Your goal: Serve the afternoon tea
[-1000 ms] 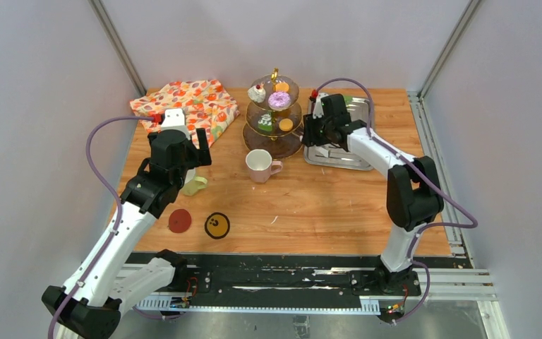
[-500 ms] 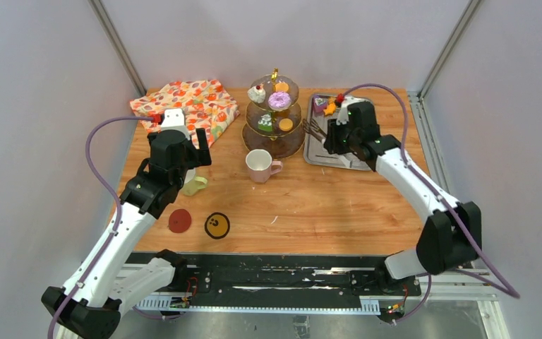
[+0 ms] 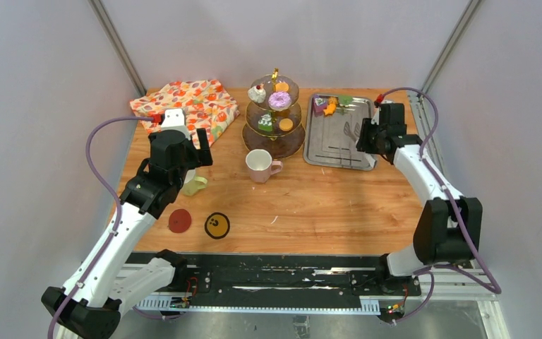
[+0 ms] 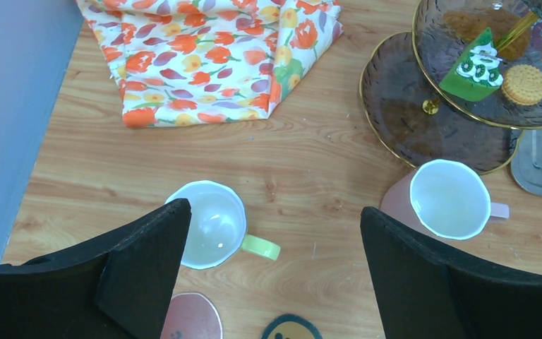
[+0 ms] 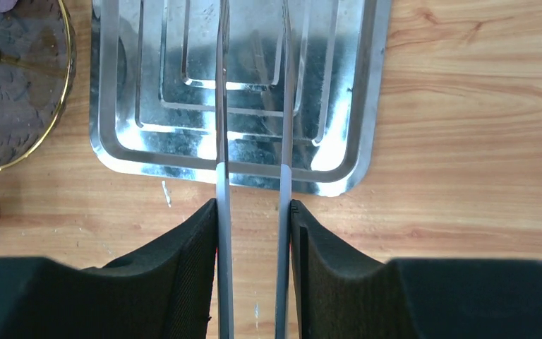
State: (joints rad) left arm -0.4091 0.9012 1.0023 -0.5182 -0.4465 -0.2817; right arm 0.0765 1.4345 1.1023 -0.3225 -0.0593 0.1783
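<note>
Your R fingers (image 5: 190,247) pinch the tongs (image 5: 221,106) over the tray (image 5: 367,106). Your L fingers (image 4: 141,247) are wide open, empty, above the green mug (image 4: 212,224). Cakes (image 3: 279,99) sit on the stand (image 3: 286,146), pink mug (image 4: 448,199) beside it.

Cloth (image 4: 212,56) at far left — white, printed with orange, red and yellow flowers. Stand (image 4: 395,106): brown glass, gold rims. Pink mug (image 4: 450,199); yellow-green mug (image 4: 215,224), white inside. Tray (image 5: 339,106), tongs (image 5: 223,212) — plain silver.

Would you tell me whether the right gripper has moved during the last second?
Yes: the right gripper moved right, from the steel tray's left edge to its right edge.
</note>
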